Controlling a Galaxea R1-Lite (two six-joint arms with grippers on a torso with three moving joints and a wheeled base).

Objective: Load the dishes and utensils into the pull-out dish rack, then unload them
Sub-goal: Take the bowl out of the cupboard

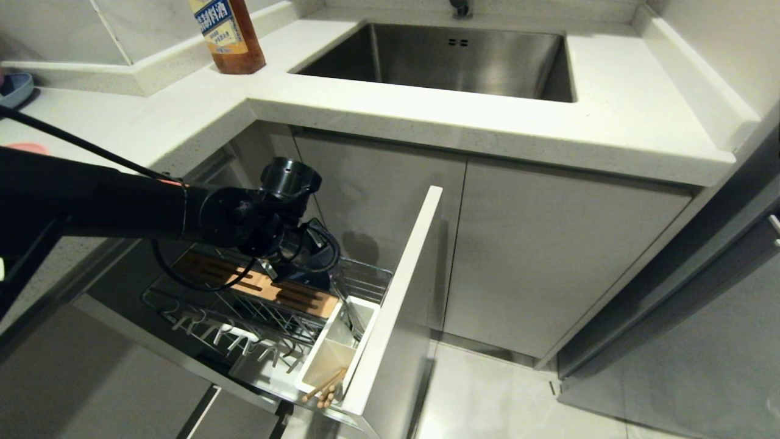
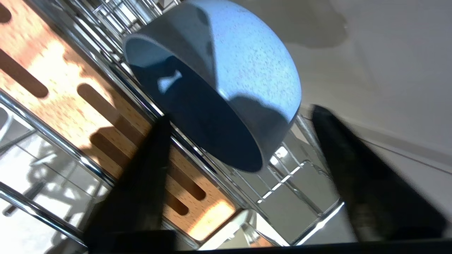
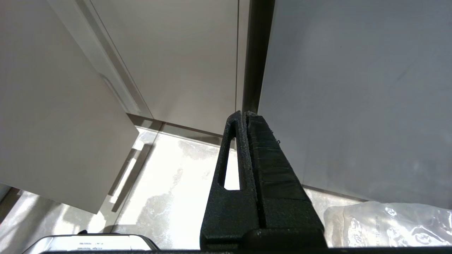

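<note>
**Light-blue bowl in the rack, left fingers spread either side of it**

The light-blue bowl [image 2: 226,88] lies tipped on its side among the chrome wires of the pull-out dish rack [image 1: 274,317], its open mouth turned toward the slotted wooden strip [image 2: 70,102] just beside it. In the left wrist view the two fingers [image 2: 141,183] of the left gripper [image 2: 240,169] stand spread, one at each flank of the bowl near its rim. No contact is visible; they are released, not clamped. Whether the bowl is being set down or about to be lifted cannot be settled from this view.

Further out, the white utensil cup [image 1: 338,347] sits at the rack's front corner against the pale grey front panel [image 1: 396,292], with the chopsticks [image 1: 326,387] leaning in its near compartment. Metal utensils stand in the cup's far compartment; no plate can be made out in the rack.

Judgement on the step in hand: if the bowl is being left, the fingers should draw straight back along their own line, clear of the rim, so as not to roll the bowl off its wires. If it is being taken, they should close across the wall near the rim, squarely, before any lift.

The right gripper [image 3: 247,148] is parked facing the cabinet doors and floor, fingers pressed together and empty. On the counter [image 1: 426,116] above stand a sauce bottle [image 1: 228,36] and the sink [image 1: 451,58].
</note>
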